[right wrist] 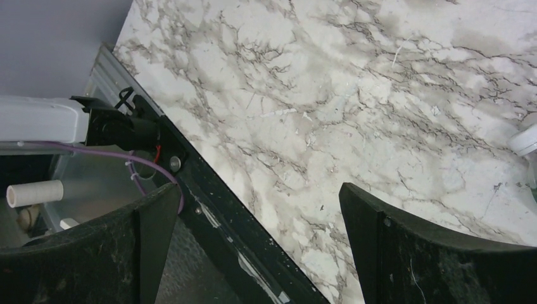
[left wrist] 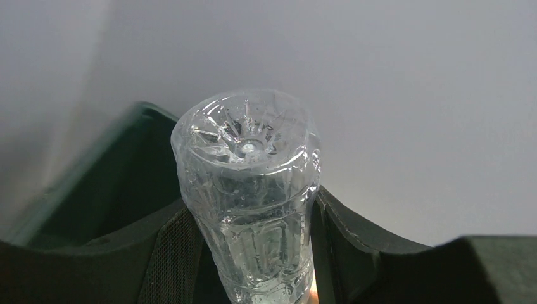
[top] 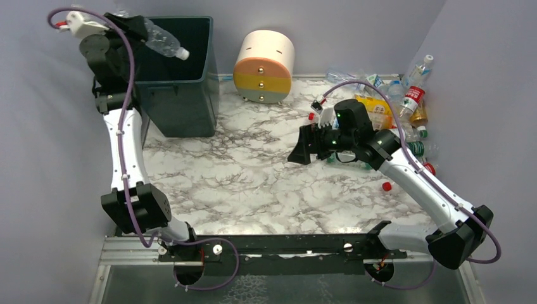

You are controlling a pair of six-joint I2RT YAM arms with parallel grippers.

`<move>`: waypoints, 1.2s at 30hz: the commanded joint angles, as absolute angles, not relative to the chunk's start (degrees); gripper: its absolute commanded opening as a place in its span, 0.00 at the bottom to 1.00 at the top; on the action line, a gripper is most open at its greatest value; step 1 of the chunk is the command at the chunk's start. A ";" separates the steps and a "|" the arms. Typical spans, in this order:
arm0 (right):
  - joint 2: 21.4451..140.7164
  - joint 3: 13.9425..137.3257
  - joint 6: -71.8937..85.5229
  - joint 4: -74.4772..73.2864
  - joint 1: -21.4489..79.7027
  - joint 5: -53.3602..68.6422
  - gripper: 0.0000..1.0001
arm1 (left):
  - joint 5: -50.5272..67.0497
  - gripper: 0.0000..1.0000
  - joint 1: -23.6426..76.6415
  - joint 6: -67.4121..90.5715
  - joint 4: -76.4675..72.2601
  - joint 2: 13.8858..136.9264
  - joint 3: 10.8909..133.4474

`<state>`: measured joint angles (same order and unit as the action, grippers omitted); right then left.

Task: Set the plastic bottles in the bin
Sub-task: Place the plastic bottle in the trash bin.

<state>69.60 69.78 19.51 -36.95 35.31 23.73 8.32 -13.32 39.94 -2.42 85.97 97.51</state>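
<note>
Top view: holding one clear bottle (top: 161, 39) in left jaws, clamped round its body, high over open mouth of bin (top: 183, 95) at far left. Capped end tilted down & right, above the opening. Step in hand, prob.: drop-off of this bottle. Next move needs only parting left jaws w/ bottle over the opening; maybe lowering a bit first to avoid a bounce off the rim. Rest of plastic bottles (top: 405, 107) heaped at far right corner of bench (top: 253, 183), well apart from bin, so plenty left to do. Near that heap, right jaws wide apart, nothing between, facing left.

Left wrist view: looking onto ribbed base of bottle (left wrist: 248, 183), gripped between dark pads (left wrist: 354, 234) either side. Thin, clear, crinkly, no label seen, looks empty. Prob. light & easy to squash. Green bin wall (left wrist: 120, 164) behind at left.

Right wrist view: spread wide, empty, over bare marble bench (right wrist: 354, 95). White cap (right wrist: 527, 139) at right edge; can't tell which bottle.
</note>
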 commanded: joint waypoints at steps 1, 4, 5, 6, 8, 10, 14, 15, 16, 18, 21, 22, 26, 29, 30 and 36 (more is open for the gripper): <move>68.21 69.17 19.19 -36.74 35.68 22.06 0.99 | 7.90 0.34 -21.09 44.96 -7.45 88.80 95.70; 68.84 68.91 18.96 -36.42 35.68 21.80 0.99 | 8.24 0.34 -21.81 44.90 -8.66 89.57 93.40; 69.22 68.83 18.96 -36.32 35.68 21.72 0.99 | 8.26 0.34 -21.83 44.70 -8.82 89.69 92.87; 69.69 68.70 18.88 -36.30 35.68 21.59 0.99 | 8.45 0.34 -21.85 44.66 -8.65 89.99 92.51; 70.38 68.32 18.81 -35.93 35.68 21.53 0.99 | 9.02 0.35 -21.81 44.21 -7.56 90.80 92.66; 70.93 67.78 18.81 -35.35 35.68 21.47 0.99 | 9.86 0.43 -21.80 43.52 -6.23 91.82 93.52; 71.97 66.79 18.81 -34.60 35.68 20.42 0.99 | 11.83 0.65 -21.63 41.58 -3.37 94.00 96.89; 72.18 66.61 18.73 -34.55 35.68 20.01 0.99 | 12.05 0.68 -21.50 41.05 -2.72 94.36 97.64; 72.45 66.33 18.66 -34.40 35.68 19.39 0.99 | 12.12 0.76 -21.39 40.30 -2.20 94.41 98.21; 72.88 65.96 18.51 -34.28 35.68 18.06 0.99 | 12.08 0.98 -21.00 38.71 -1.16 94.47 99.26; 73.55 65.51 18.22 -34.55 35.60 15.21 0.99 | 11.36 0.99 -20.19 36.40 0.93 94.44 101.29; 73.65 65.42 18.13 -34.81 35.60 13.77 0.99 | 11.22 0.99 -20.03 35.84 1.53 94.39 101.82; 73.64 64.63 19.23 -35.58 32.74 9.29 0.99 | 11.11 0.99 -19.32 34.10 4.67 93.14 103.56; 72.71 61.98 21.23 -34.25 26.41 9.49 0.99 | 12.21 0.99 -17.54 32.10 7.76 91.28 104.73; 72.50 61.10 21.86 -33.81 24.03 9.83 0.99 | 12.41 0.99 -16.51 31.15 8.70 90.28 104.82; 72.98 60.09 21.22 -33.28 16.61 2.33 0.99 | 15.58 0.99 -8.03 28.06 13.92 83.56 100.71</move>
